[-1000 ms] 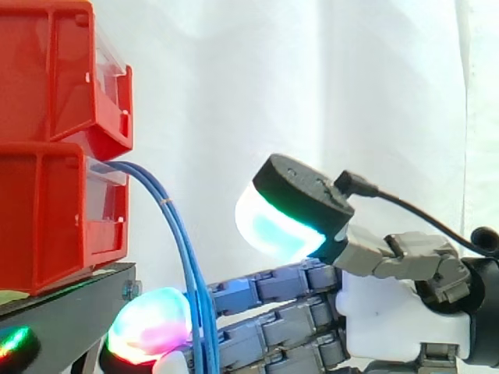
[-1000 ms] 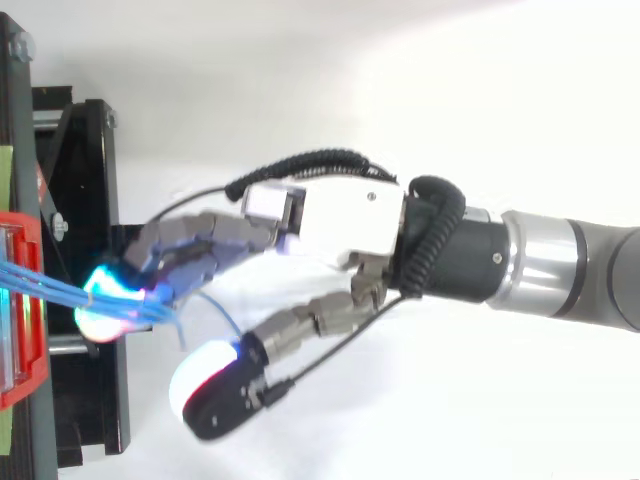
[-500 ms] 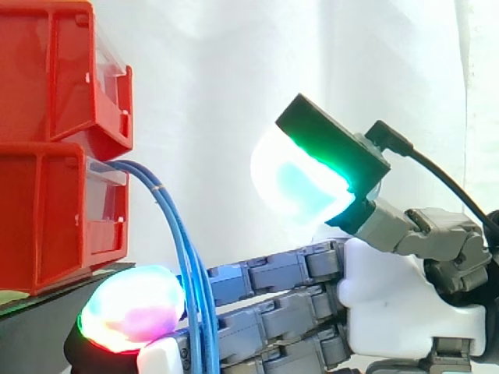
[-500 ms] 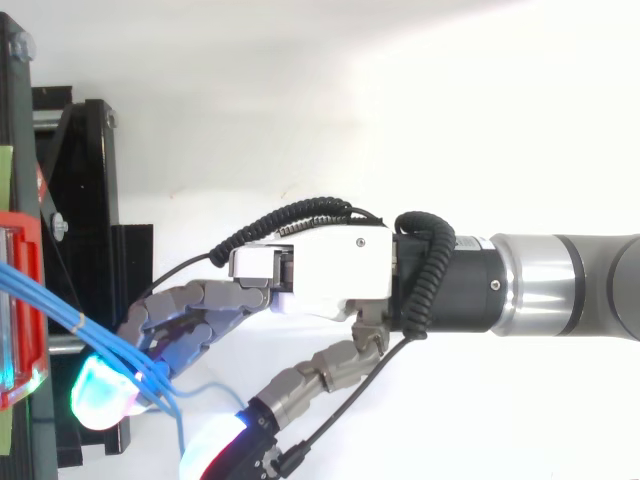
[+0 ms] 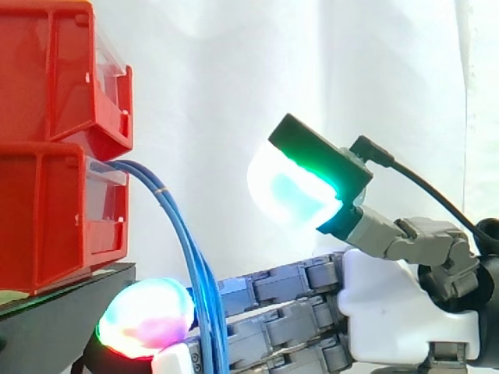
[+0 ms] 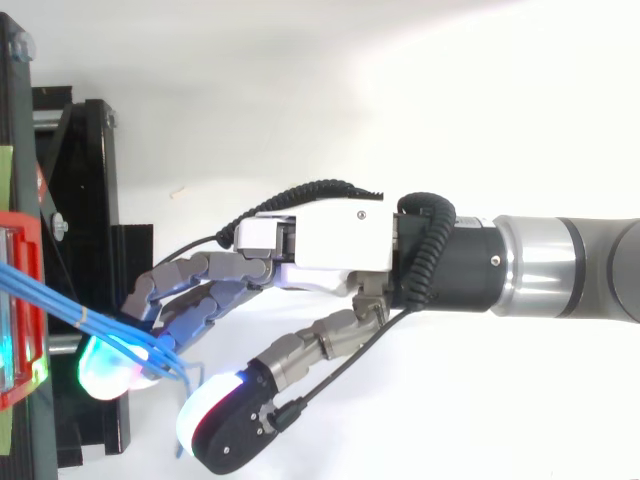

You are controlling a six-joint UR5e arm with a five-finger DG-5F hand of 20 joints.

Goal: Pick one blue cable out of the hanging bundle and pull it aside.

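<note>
Several blue cables (image 5: pixel 178 234) leave the lower red bin (image 5: pixel 54 218) and hang down in a bundle, bound by a thin tie. My hand (image 6: pixel 335 240) reaches in from the right with its fingers (image 5: pixel 273 284) stretched nearly straight to the left. The bundle (image 6: pixel 95 322) runs slantwise from the bin to those fingers and passes among them near the tips. A glowing fingertip (image 5: pixel 146 318) lies just left of the cables. The thumb (image 5: pixel 300 183) stands raised well apart from the fingers, touching nothing. I see no pinch on any single cable.
Two red bins (image 5: pixel 58 70) are stacked on a black stand (image 6: pixel 80 180) at the left. A white curtain hangs behind, and a white surface lies under the arm (image 6: pixel 560 280).
In the top view the hand swept toward the lower edge, dragging the bundle with it, then came partway back. The thumb rose, then dropped slightly.
</note>
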